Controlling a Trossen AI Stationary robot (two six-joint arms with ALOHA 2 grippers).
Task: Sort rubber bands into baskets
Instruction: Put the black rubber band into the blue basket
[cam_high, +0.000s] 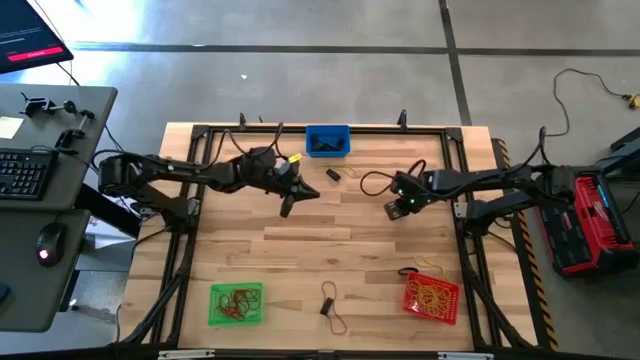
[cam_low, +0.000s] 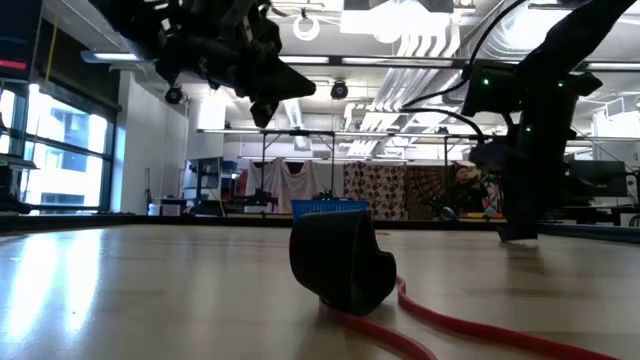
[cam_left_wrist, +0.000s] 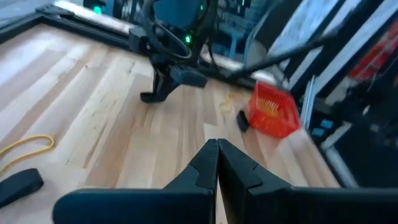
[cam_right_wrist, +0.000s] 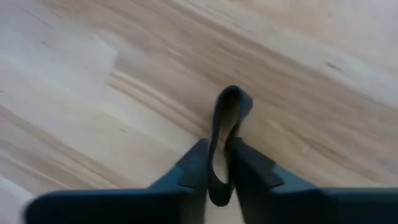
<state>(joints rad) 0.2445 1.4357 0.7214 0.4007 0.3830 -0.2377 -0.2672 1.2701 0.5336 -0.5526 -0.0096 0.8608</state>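
I have the right gripper (cam_high: 391, 210) low over the middle of the table (cam_high: 300, 250), right of centre. Its fingers are pinched on a black rubber band (cam_right_wrist: 227, 118), which stands up as a narrow loop between the fingertips just above the wood.

I hold the left gripper (cam_high: 287, 207) raised over the table left of centre, well apart from the right one. Its fingers (cam_left_wrist: 205, 168) are pressed together with nothing between them.

Basket positions:
- The blue basket (cam_high: 327, 141) sits at the far edge and has dark bands in it.
- The green basket (cam_high: 237, 304) sits at the near left and holds reddish-brown bands.
- The red basket (cam_high: 432, 296) sits at the near right and holds yellow bands.

Loose items on the table:
- A black band (cam_high: 333, 175) lies near the blue basket.
- A black and reddish band cluster (cam_high: 331, 307) lies at the near edge between the green and red baskets.
- A yellow band (cam_left_wrist: 26, 149) appears in the left wrist view.
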